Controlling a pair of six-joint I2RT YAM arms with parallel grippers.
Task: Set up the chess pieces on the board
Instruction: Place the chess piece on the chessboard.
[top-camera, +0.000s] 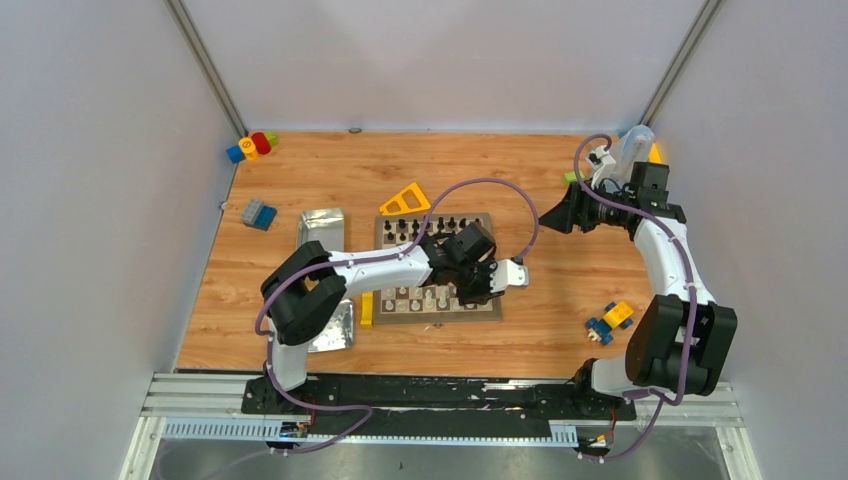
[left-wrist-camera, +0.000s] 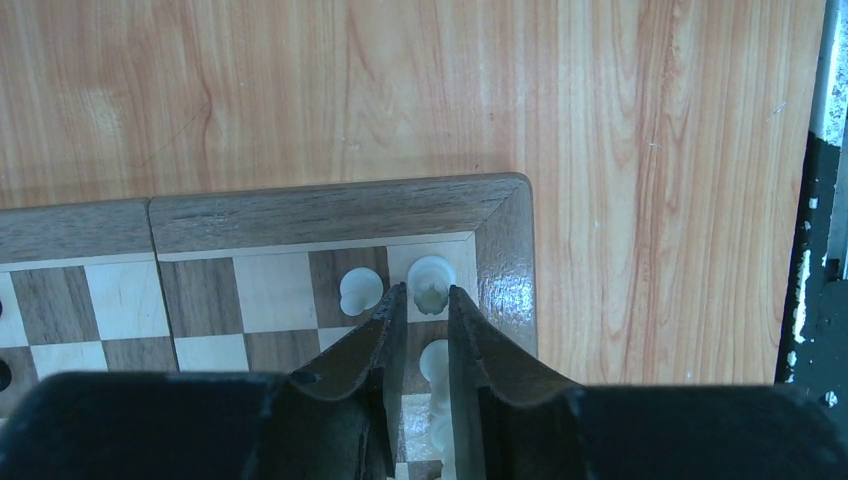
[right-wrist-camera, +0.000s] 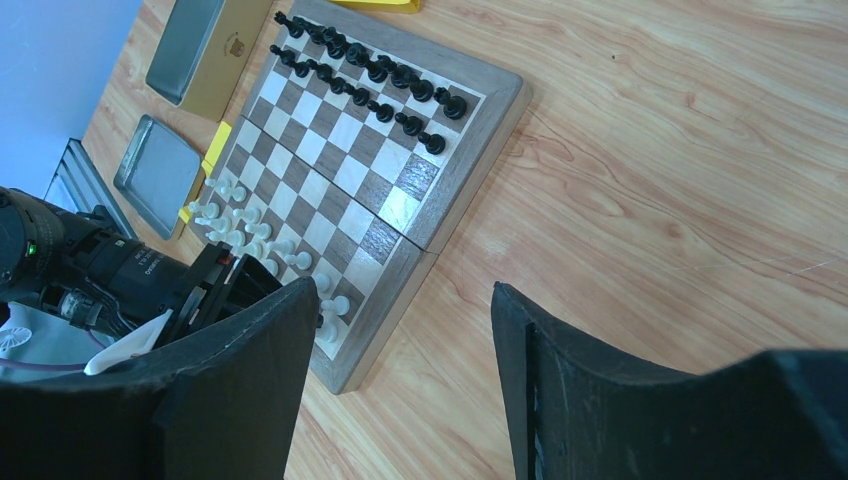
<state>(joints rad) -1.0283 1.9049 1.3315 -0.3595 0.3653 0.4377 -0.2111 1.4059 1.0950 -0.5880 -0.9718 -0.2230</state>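
Note:
The board (top-camera: 384, 240) lies mid-table. Black chess pieces (top-camera: 440, 225) fill its two far rows, also seen in the right wrist view (right-wrist-camera: 375, 70). White pieces (right-wrist-camera: 245, 215) crowd the near rows. My left gripper (top-camera: 478, 296) hangs over the board's near right corner (left-wrist-camera: 330, 212). Its jaws (left-wrist-camera: 427, 290) stand narrowly open on either side of a white rook (left-wrist-camera: 431, 270), which is upright on the corner square. Another white piece (left-wrist-camera: 360, 290) stands one square to the left. My right gripper (top-camera: 550, 215) is raised right of the board, wide open (right-wrist-camera: 405, 290) and holding nothing.
Two metal tins (top-camera: 322, 230) (top-camera: 335, 328) lie left of the board, a yellow block (top-camera: 367, 308) against its left edge, a yellow triangle (top-camera: 405, 200) behind it. Toy blocks (top-camera: 258, 213) (top-camera: 252, 146) sit far left, a toy car (top-camera: 610, 320) near right.

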